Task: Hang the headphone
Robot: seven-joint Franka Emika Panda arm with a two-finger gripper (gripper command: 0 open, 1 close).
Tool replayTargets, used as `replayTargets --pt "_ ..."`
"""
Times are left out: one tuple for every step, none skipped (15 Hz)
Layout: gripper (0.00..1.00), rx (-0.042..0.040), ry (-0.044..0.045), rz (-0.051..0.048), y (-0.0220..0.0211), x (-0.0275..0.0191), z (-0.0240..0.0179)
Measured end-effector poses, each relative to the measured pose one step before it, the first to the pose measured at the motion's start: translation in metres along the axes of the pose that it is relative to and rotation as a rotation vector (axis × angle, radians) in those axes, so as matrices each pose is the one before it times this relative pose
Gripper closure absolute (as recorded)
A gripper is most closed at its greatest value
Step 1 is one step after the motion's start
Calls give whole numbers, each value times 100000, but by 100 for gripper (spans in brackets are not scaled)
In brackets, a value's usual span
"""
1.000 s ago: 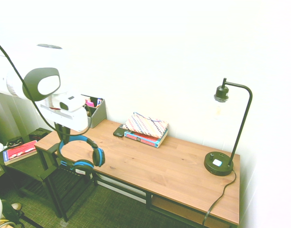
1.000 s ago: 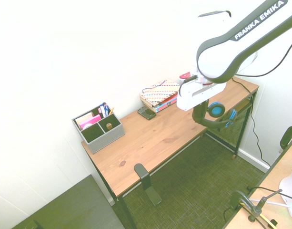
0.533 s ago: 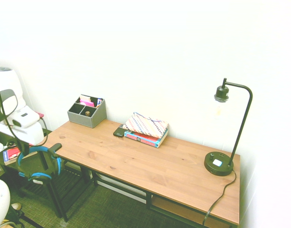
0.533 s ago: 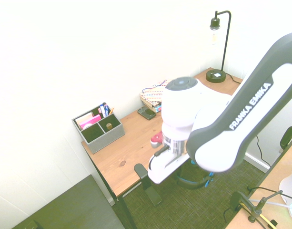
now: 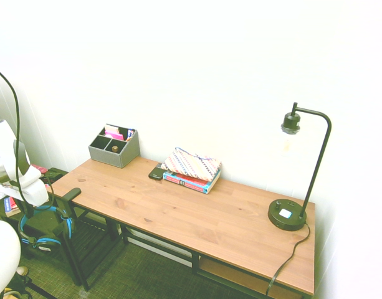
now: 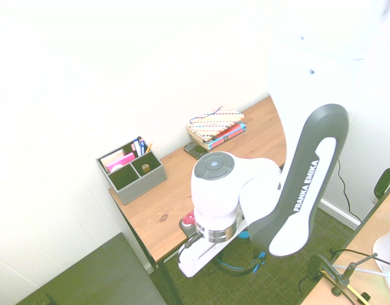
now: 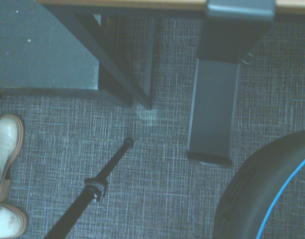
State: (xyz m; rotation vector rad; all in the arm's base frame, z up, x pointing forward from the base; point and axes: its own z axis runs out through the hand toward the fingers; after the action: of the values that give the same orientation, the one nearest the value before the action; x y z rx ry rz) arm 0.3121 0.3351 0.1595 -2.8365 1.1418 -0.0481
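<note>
The gripper [image 5: 36, 208] is clamped on the blue band of the headphone [image 5: 44, 225], which hangs below it, off the tabletop's [image 5: 197, 215] front edge, near its left end. The black hook [image 5: 71, 194] clamped on that front edge stands just beside the band, toward the tabletop. The band's arch must pass over the hook.

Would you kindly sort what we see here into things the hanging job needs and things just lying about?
For the job:
- headphone
- gripper, shut on its headband
- black hook at the desk's front edge

Lying about:
- grey organiser
- books
- desk lamp
- shoes
</note>
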Motion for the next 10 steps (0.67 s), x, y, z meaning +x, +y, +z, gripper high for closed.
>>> replayTargets --pt "100 -814 490 -224 -1005 -534 1195" --pt "100 -1396 1171 -440 -982 -204 1214" --pt "100 -1441 1439 -302 -932 188 1164" --pt "100 -791 995 658 -899 346 930" --pt "100 -539 1300 935 -985 479 573" --pt "100 -830 2149 594 -788 497 329" --pt "100 -1146 2769 738 -547 401 411" --pt "100 -1513 1962 957 -230 45 587" --pt "0 -1590 1075 1094 -24 -262 780" --pt "0 -1302 361 734 -51 -256 834"
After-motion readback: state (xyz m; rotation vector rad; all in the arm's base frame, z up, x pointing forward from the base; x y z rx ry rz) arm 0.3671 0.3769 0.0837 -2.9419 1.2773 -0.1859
